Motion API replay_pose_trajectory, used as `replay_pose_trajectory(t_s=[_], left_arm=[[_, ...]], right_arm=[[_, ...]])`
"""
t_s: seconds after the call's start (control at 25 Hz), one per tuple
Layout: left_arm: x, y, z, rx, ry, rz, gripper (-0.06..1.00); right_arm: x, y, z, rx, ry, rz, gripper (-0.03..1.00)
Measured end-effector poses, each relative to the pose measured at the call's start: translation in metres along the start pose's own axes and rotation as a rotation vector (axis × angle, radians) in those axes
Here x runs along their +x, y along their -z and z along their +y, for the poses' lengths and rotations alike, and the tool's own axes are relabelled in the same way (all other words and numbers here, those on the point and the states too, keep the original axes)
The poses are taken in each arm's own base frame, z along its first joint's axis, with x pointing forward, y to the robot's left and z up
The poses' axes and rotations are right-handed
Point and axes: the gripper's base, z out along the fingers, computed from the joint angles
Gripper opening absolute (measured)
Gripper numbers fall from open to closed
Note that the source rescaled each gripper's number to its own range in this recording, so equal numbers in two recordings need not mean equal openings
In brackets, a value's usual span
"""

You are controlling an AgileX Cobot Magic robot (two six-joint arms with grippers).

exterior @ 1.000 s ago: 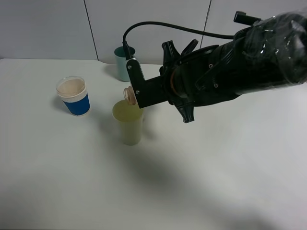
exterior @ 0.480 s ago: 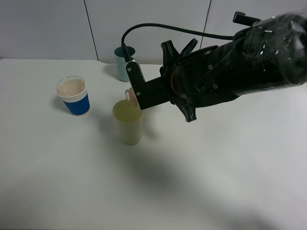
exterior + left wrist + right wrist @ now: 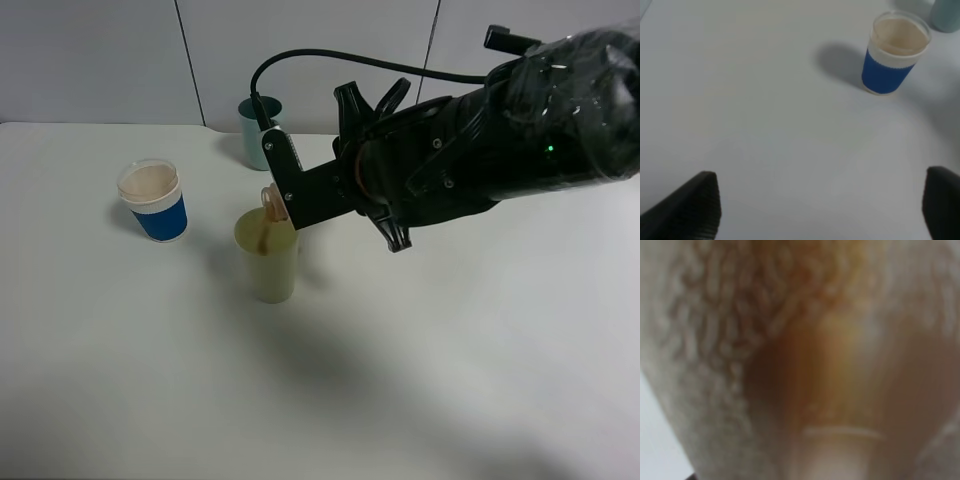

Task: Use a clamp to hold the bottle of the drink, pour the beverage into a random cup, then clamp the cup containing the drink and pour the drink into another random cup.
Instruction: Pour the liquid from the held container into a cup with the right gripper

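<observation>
My right gripper [image 3: 283, 190] is shut on the bottle [image 3: 269, 199]. The bottle is tipped, with its mouth over the pale yellow cup [image 3: 268, 262]. A thin brown stream of drink [image 3: 262, 238] runs from the mouth into that cup. The gripper and arm hide most of the bottle in the high view. In the right wrist view the bottle [image 3: 805, 360] fills the frame as a blur with brown liquid inside. A blue-and-white cup [image 3: 153, 202] stands to the left of the yellow cup, also in the left wrist view [image 3: 895, 60]. My left gripper [image 3: 817, 210] is open over bare table, with nothing between its fingers.
A teal cup [image 3: 254, 135] stands at the back behind the gripper, its edge showing in the left wrist view [image 3: 946, 12]. The white table [image 3: 420, 360] ends at a grey panelled wall [image 3: 100, 60]. A black cable [image 3: 340, 58] arches above the right arm.
The bottle has tipped slightly further, and a brown stream now falls into the yellow cup where none showed before. The cups have not moved.
</observation>
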Motion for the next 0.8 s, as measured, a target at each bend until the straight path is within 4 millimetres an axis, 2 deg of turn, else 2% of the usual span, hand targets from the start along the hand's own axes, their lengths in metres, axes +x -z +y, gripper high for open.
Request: replay_pose_trajectory(t_s=[0.8], left_arm=[[0.0, 0.0, 0.0, 0.0, 0.0, 0.0, 0.88]], right_arm=[[-0.001, 0.002, -0.014, 0.054, 0.034, 0.003, 0.0]])
